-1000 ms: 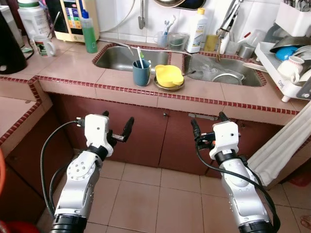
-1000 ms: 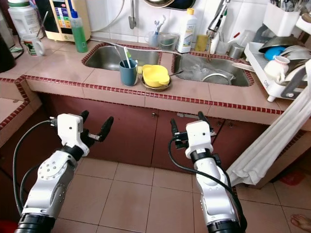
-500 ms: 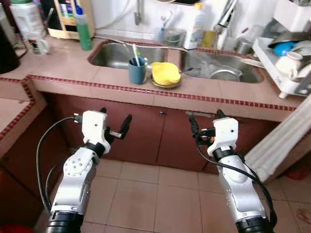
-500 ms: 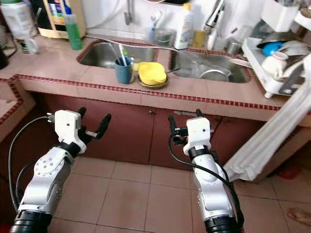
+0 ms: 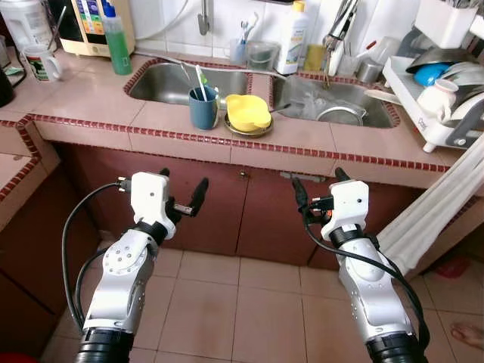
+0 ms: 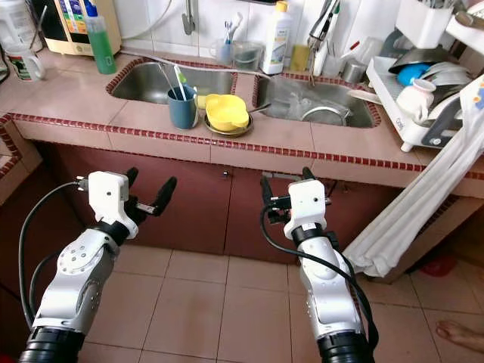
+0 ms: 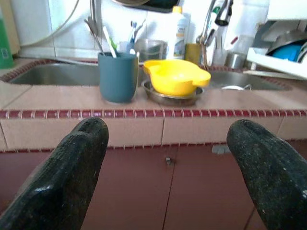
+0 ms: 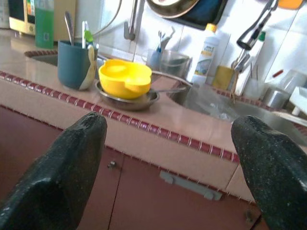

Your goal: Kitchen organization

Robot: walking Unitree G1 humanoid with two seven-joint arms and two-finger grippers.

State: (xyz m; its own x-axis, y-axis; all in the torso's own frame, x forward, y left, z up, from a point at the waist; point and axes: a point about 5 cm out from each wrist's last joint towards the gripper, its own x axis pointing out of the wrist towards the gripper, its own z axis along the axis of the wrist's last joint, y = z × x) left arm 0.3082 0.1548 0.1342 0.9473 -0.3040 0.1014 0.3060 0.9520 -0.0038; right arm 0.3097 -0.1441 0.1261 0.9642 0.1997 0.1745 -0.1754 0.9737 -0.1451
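Facing counter, yellow bowl (image 5: pixel 249 112) above & ahead of L tool (image 5: pixel 181 189), R tool (image 5: pixel 318 187)

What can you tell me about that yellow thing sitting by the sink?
The yellow bowl looks like glossy plastic, with a lobed, uneven rim. It sits upright inside a shallow metal dish on the tiled counter strip in front of the two sink basins. A dark blue cup holding toothbrushes stands just beside it. Neither gripper is near it.

A pink-tiled surface (image 5: pixel 174 125) edged with dark red trim holds a double steel sink (image 5: pixel 170 85). Dark red cabinet doors (image 5: pixel 227 204) stand below it, white wall tiles (image 5: pixel 162 19) behind, and beige floor tiles (image 5: pixel 249 302) underfoot.
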